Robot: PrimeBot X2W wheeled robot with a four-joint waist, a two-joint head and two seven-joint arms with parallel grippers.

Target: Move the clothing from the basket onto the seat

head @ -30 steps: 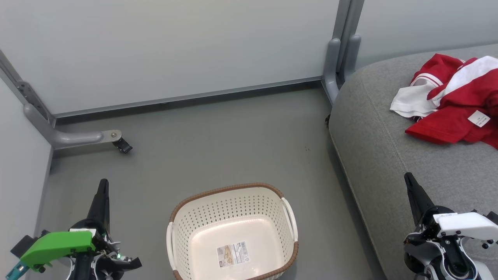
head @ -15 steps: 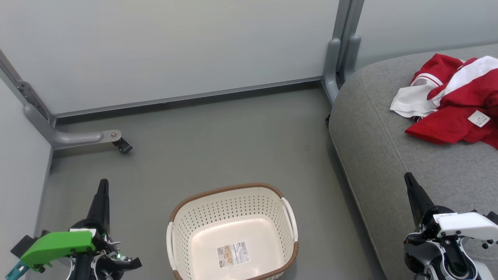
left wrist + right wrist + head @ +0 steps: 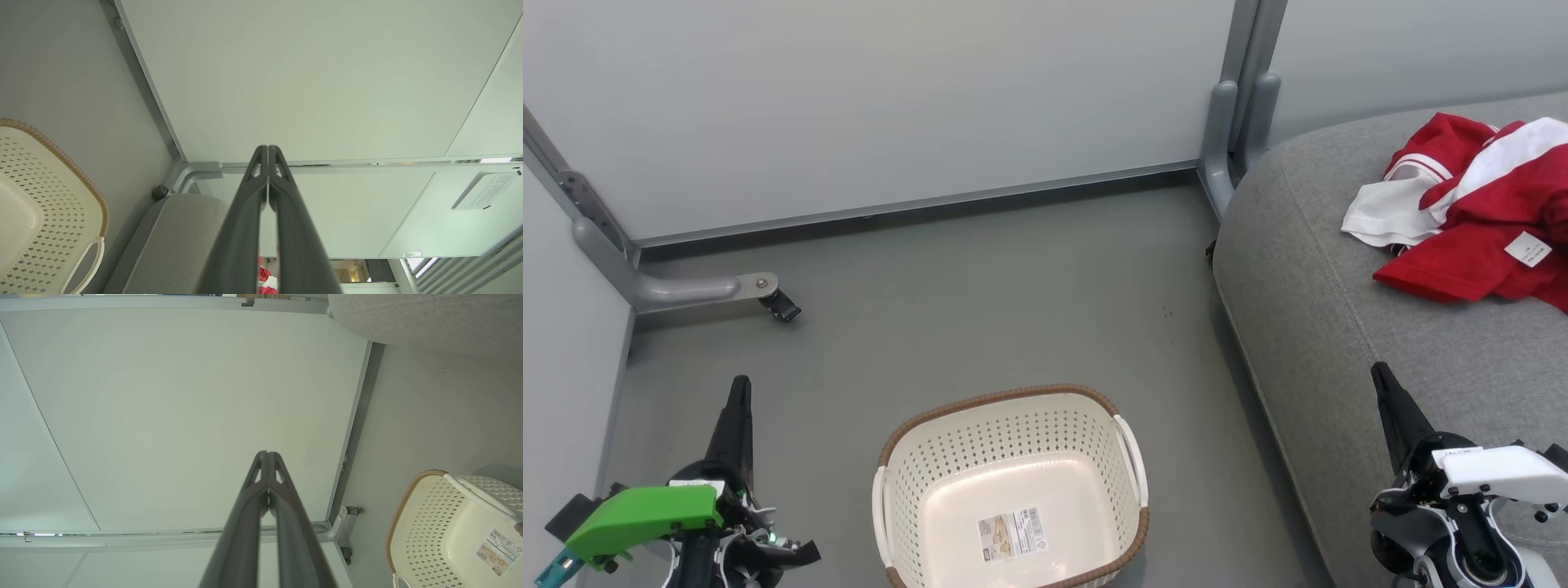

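Head: clothing (image 3: 1478, 212) all on seat (image 3: 1339, 343), basket (image 3: 1005, 445) bare, so I'd call it done; left wrist: left claw (image 3: 267, 149) pinched closed, empty; right wrist: right claw (image 3: 267, 454) likewise, so I'd just park both clear.

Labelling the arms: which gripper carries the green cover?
The left gripper, left of the basket; the right gripper, by the seat, has a white cover.

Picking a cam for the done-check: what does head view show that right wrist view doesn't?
Head view adds the clothing lying on the seat, and the left gripper. Right wrist view adds a close look at the right gripper, fingers pressed shut. Both: the basket, bare but for its paper label, the seat's edge, grey floor.
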